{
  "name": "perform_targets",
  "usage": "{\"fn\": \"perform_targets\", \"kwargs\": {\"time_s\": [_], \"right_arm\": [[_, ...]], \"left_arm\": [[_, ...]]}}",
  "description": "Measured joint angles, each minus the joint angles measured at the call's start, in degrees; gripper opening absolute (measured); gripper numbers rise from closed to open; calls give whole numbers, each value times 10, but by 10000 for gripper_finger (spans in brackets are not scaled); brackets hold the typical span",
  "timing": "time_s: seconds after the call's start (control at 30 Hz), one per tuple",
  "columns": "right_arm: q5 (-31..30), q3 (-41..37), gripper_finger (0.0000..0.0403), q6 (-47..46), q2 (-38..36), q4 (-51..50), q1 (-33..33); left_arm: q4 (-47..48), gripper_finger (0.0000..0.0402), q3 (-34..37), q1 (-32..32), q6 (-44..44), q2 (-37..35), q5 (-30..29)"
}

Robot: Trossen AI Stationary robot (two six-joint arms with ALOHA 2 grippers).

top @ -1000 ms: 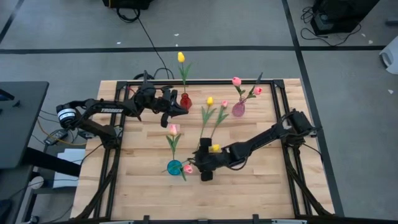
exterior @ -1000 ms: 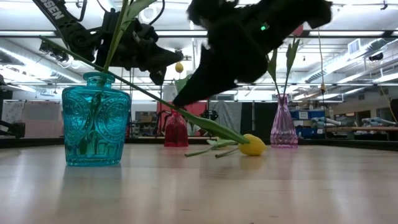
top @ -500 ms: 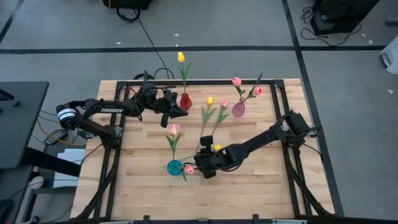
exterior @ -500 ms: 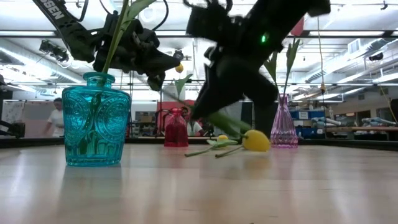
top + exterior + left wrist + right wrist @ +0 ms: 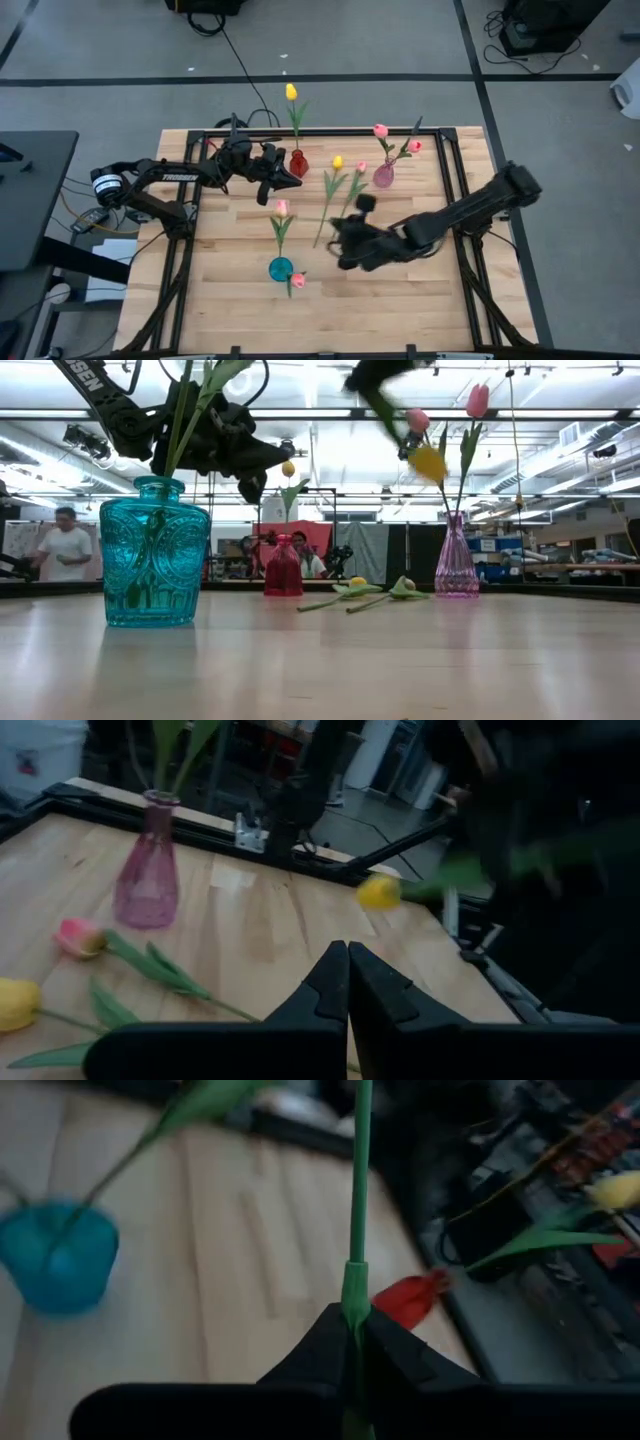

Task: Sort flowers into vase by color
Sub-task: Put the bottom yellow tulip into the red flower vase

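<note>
Gripping a yellow tulip (image 5: 428, 462) by its thin green stem, the right gripper (image 5: 355, 1330) has its fingers pinched tight on it, and the bloom hangs high near the top centre of the low view, so the stem can clear the vase rims. In the high view that gripper (image 5: 352, 243) sits right of centre on the table. A fair guess is that the flower is bound for the red vase (image 5: 298, 162), which already holds a yellow one. The pink vase (image 5: 384, 175) at upper right holds pink tulips, and the teal vase (image 5: 281, 268) at lower centre holds two as well. Two loose tulips (image 5: 338, 180) lie between the red and pink vases. The left gripper (image 5: 283, 177) waits beside the red vase with its fingers pressed together, holding nothing.
</note>
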State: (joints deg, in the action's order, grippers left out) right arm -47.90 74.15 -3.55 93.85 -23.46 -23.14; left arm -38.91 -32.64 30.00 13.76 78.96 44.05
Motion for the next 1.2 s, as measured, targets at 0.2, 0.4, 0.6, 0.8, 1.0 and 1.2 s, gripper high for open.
{"fn": "perform_targets", "kwargs": {"time_s": [0.2,0.4,0.6,0.8,1.0,1.2], "right_arm": [[30,-21,34,-37,-102,26,-7],[120,-84,35,-158,-144,50,50],[255,-136,35,-304,-131,2,137],[287,-150,36,-348,-113,-69,185],[296,-150,36,-359,-110,-83,222],[424,-150,36,-343,-81,-19,283]], "left_arm": [[-27,8,0,-6,-16,0,21],[-72,16,0,-26,-40,0,18],[-53,59,0,-35,-152,0,-78],[-18,112,0,-68,-345,0,-199],[10,128,0,-118,-564,0,-366],[5,128,0,-133,-728,0,-429]]}}
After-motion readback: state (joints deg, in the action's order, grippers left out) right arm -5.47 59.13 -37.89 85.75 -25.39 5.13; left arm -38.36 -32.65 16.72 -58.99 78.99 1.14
